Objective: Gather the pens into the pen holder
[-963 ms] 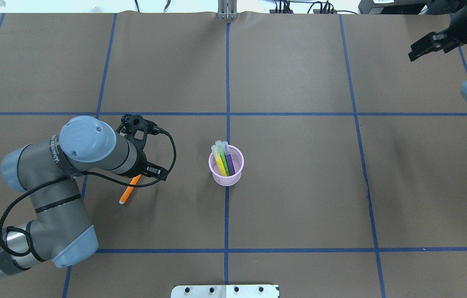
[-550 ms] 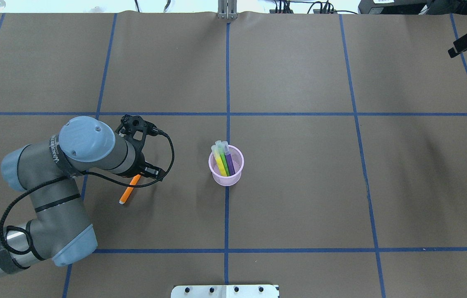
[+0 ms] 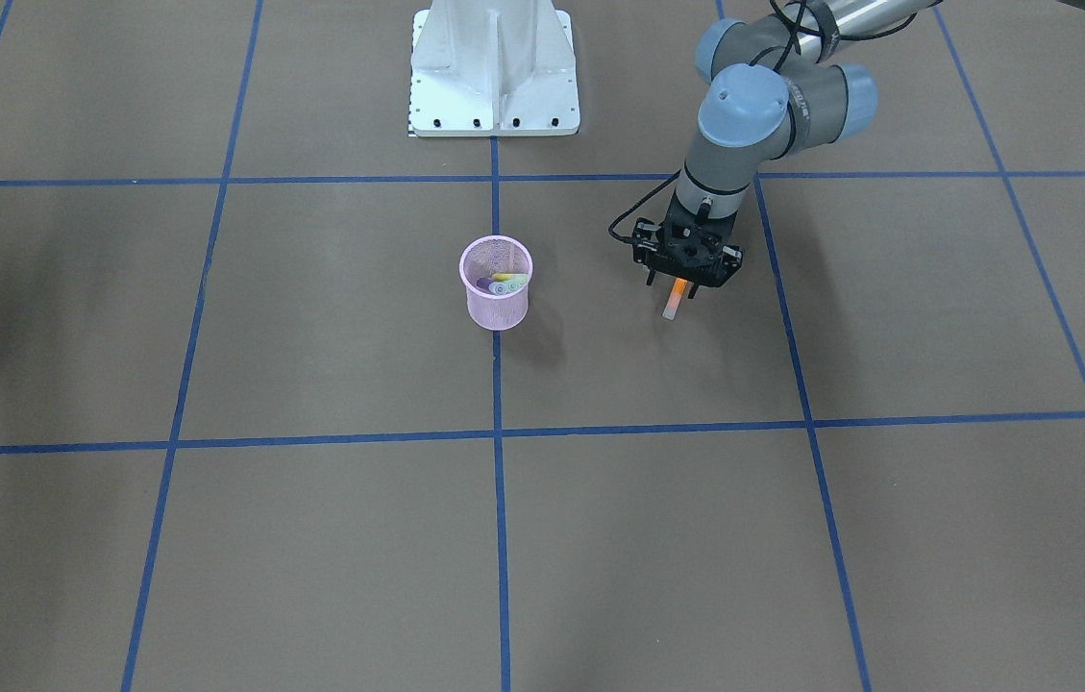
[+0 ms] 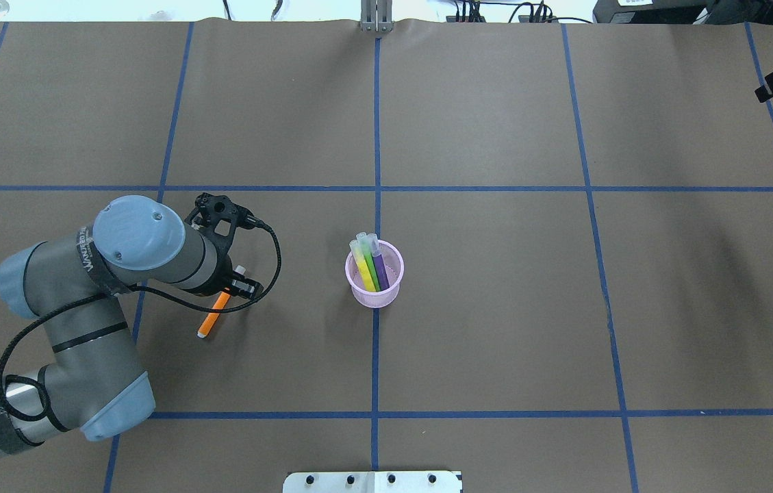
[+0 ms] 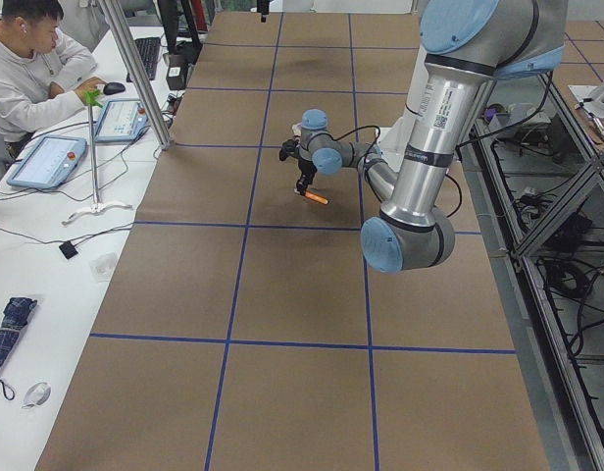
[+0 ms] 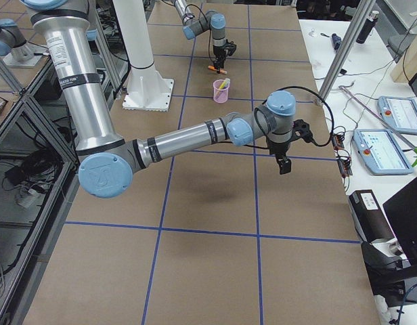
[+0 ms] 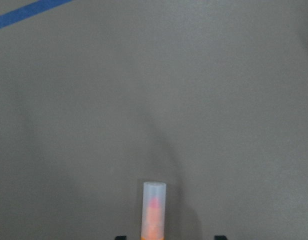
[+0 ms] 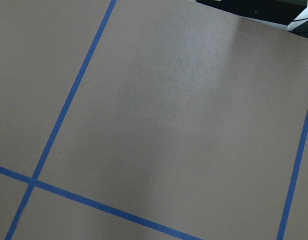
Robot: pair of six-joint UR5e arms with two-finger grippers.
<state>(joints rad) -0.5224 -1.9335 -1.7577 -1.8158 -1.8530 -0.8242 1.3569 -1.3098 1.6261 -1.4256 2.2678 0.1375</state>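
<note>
Orange pen [image 4: 212, 315] lies flat on the surface [image 4: 496, 308], apart from the pink cup [image 4: 374, 296], on the robot's left. Your left tool [image 3: 675, 286] straddles it, fingers wide with gaps either side. Three other pens [image 4: 372, 268] stand in the cup. The right tool [image 6: 282, 165] is empty, but you cannot tell whether it is open or closed.

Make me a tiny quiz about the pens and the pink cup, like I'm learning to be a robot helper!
1. Which colour of pen lies on the table, outside the pen holder? A purple, B orange, C green.
2. True or false: the pen holder is tipped over.
3. Fill in: the pen holder has ___ pens inside.
Key: 1 B, the orange pen. 2 False, it stands upright. 3 Three.
</note>
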